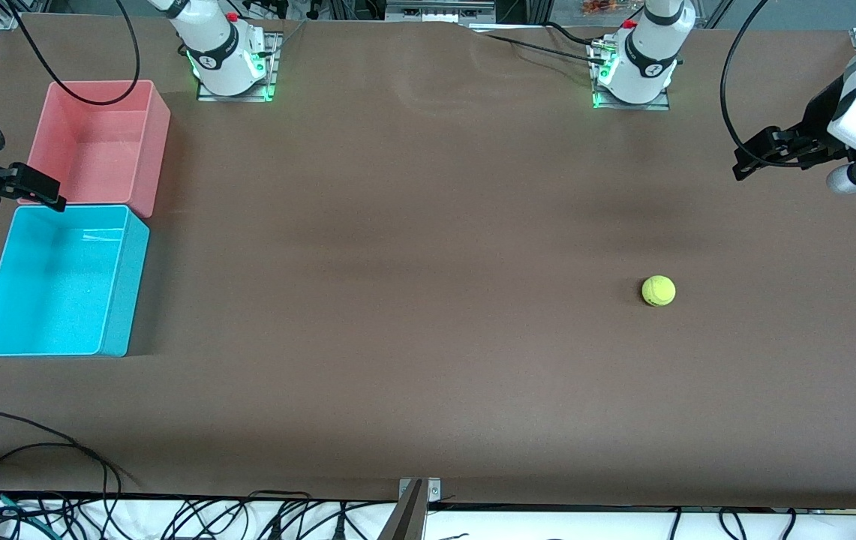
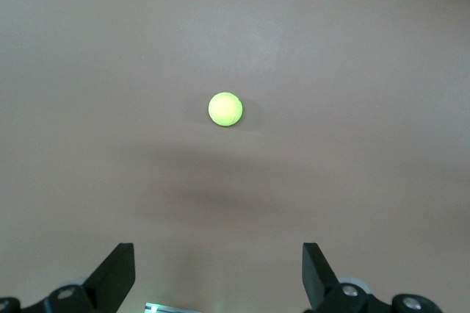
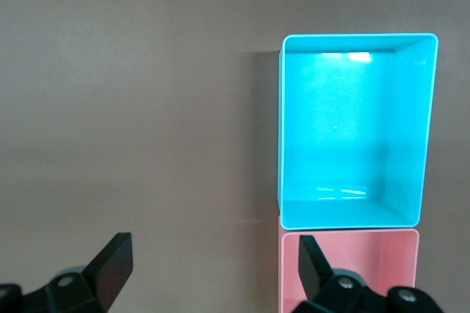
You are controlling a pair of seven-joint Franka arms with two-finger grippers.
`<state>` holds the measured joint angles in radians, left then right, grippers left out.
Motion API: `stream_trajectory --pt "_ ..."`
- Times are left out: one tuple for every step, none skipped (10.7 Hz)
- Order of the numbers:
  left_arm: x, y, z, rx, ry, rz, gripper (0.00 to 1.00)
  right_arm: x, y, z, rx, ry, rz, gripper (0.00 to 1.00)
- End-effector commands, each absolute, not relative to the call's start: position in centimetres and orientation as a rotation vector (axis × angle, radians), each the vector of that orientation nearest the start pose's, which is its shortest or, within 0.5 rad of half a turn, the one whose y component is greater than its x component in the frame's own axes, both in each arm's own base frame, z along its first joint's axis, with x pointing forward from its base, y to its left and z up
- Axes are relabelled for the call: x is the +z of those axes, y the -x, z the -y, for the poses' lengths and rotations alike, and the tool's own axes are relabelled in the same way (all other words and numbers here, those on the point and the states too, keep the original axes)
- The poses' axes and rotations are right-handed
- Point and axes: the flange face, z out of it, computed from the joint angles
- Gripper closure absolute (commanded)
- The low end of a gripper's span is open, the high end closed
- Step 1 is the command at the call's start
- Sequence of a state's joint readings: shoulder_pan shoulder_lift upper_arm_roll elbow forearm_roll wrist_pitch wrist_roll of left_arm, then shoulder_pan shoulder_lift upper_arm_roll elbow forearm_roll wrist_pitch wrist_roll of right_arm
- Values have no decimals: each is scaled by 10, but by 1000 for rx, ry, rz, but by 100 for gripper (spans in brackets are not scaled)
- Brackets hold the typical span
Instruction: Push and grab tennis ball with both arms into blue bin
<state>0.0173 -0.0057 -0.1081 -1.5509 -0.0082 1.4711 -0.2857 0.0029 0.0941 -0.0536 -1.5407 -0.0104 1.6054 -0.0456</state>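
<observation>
- The tennis ball (image 1: 658,291) lay on the bare brown table (image 1: 412,315) toward the left arm's end, touching nothing, with open tabletop all round it.
- In the front view the ball sat at about four o'clock from the table's middle, and the blue bin (image 1: 116,300) at about nine o'clock, well apart from it, with an unbroken stretch of table between them.
- The blue bin stood at the right arm's end, close to the table's edge there, its mouth open upward and nothing inside.
- A pink bin (image 1: 157,150) stood just beside it, farther from the front camera, their short walls almost meeting.
- The left gripper (image 1: 744,161) hung in the air over the left arm's end of the table, at about one o'clock from the ball, its fingers (image 2: 117,272) spread wide and holding nothing.
- In the left wrist view the ball (image 2: 225,109) showed ahead of the parted fingers, with bare table around it.
- The right gripper (image 1: 41,193) hovered over the seam where the pink and blue bins met, fingers (image 3: 114,261) wide apart and empty.
- In the right wrist view the blue bin (image 3: 288,129) showed its full rim, and the pink bin (image 3: 290,269) only its near rim and part of its inside.
- Loose black cables (image 1: 37,450) lay on the table's corner nearest the front camera, at about six o'clock from the blue bin.
</observation>
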Motion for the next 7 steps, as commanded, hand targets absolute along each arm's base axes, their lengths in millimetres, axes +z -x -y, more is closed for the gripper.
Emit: stream_trajectory --pt "636 -537 52 110 3131 299 0 594 -588 32 40 3137 0 0" --pt "636 -537 54 107 3130 296 0 593 -588 32 42 3135 0 0" --pt "640 -537 54 96 3133 294 0 593 -588 32 43 3136 0 0" --pt "640 -537 54 95 3132 296 0 593 -588 32 40 3135 0 0" --pt "641 -538 53 88 3133 294 0 593 -588 32 42 3135 2 0" --pt "645 -539 52 77 3136 294 0 593 -588 32 42 3135 5 0" --pt "640 -542 52 91 3136 299 0 593 -588 32 42 3135 5 0"
